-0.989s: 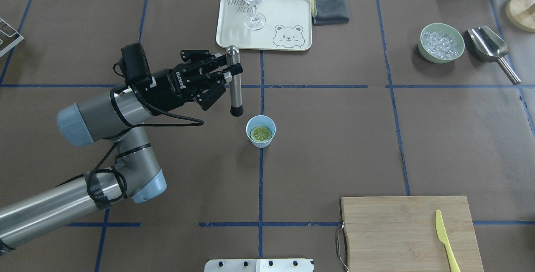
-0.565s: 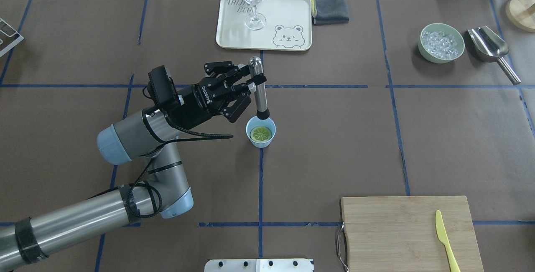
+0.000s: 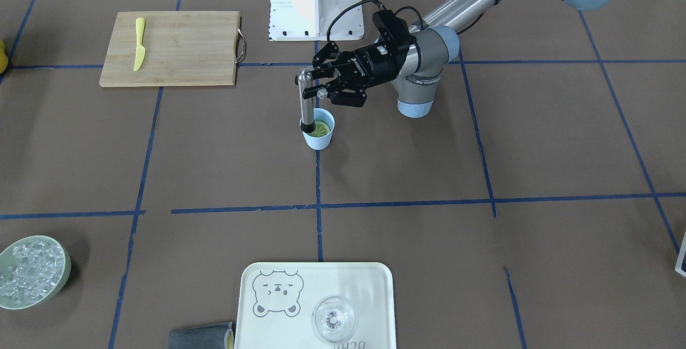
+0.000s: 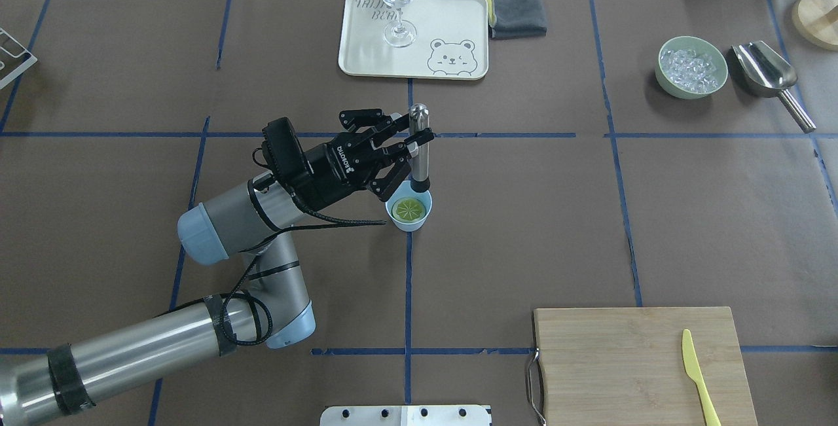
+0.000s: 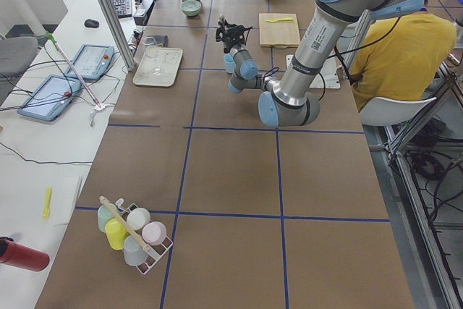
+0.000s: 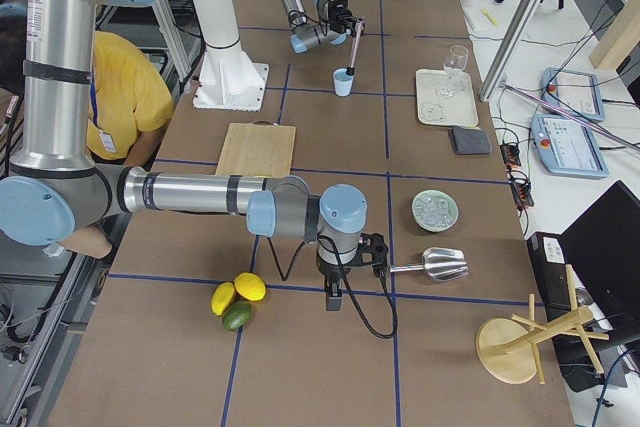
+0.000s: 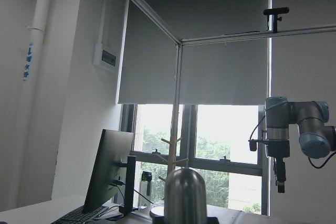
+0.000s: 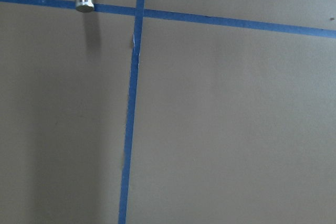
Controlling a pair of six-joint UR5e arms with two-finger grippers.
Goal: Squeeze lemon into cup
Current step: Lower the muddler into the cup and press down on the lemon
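Left claw: our left gripper (image 4: 407, 140) is closed on the upper part of a steel muddler (image 4: 421, 151). The fingers are pinched tight round the shaft, and it carries nothing else.
Muddler: it hangs upright with its black tip at the cup's rim, on the far side from the robot's base. We cannot tell whether the tip is already past the rim or touching the fruit.
Cup: the cup (image 4: 410, 224) stands upright on the table, directly under the muddler's tip.
Lemon: the lemon (image 4: 408, 209) lies inside the cup with its cut face up, below the rim.
Right claw: our right gripper (image 6: 332, 299) hangs well apart from the cup, toward the robot's right end of the table. We cannot tell whether it is open or closed.
Done so far: we judge the fruit to be loaded in the cup, with the tool gripped and brought over it.
Left to do: the pressing itself. The tip looks off centre, so we would shift it over the cut face, push down, and lift clear.
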